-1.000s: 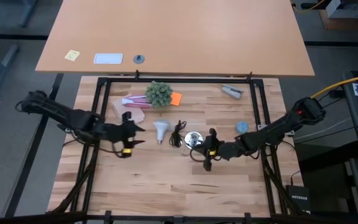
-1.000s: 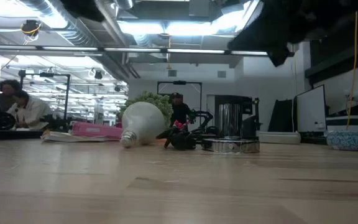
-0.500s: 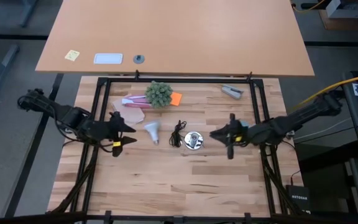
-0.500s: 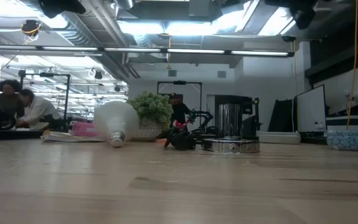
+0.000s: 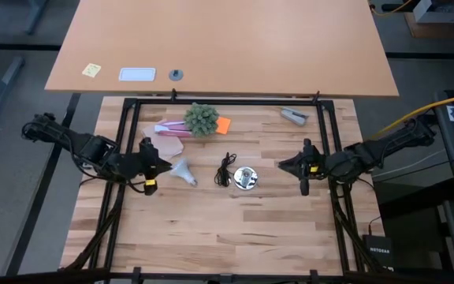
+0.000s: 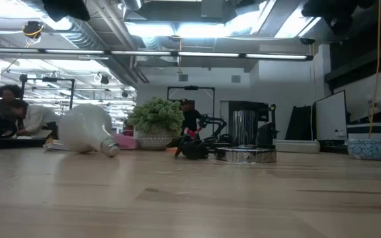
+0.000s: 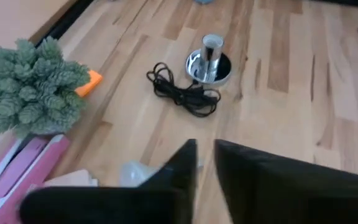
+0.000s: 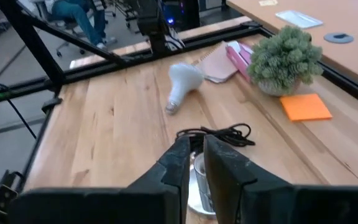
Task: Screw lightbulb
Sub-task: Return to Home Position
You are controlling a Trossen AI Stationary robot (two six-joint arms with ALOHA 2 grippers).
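The lightbulb (image 5: 181,170) lies on its side on the wooden table, its frosted dome toward the left and its grey screw base (image 6: 110,148) pointing right and near. Just left of it, above the table, my left gripper (image 5: 164,166) hovers nearly shut and empty; the left wrist view shows the lightbulb (image 7: 132,173) half hidden behind one finger. The round silver socket (image 5: 246,177) stands mid-table, its black cord (image 5: 225,170) bundled beside it. To the socket's right, my right gripper (image 5: 282,165) is slightly open and empty.
A potted green plant (image 5: 202,118), an orange note (image 5: 224,125) and pink booklets (image 5: 168,130) sit at the far side. A grey object (image 5: 294,116) lies far right. Black frame rails (image 5: 128,142) border the table. Bare wood spreads across the near half.
My left gripper has drawn back toward the table's left edge and nearly shut. The lightbulb has rolled left along the table and turned, its base now pointing right and near. My right gripper has moved away from the socket toward the table's right edge.
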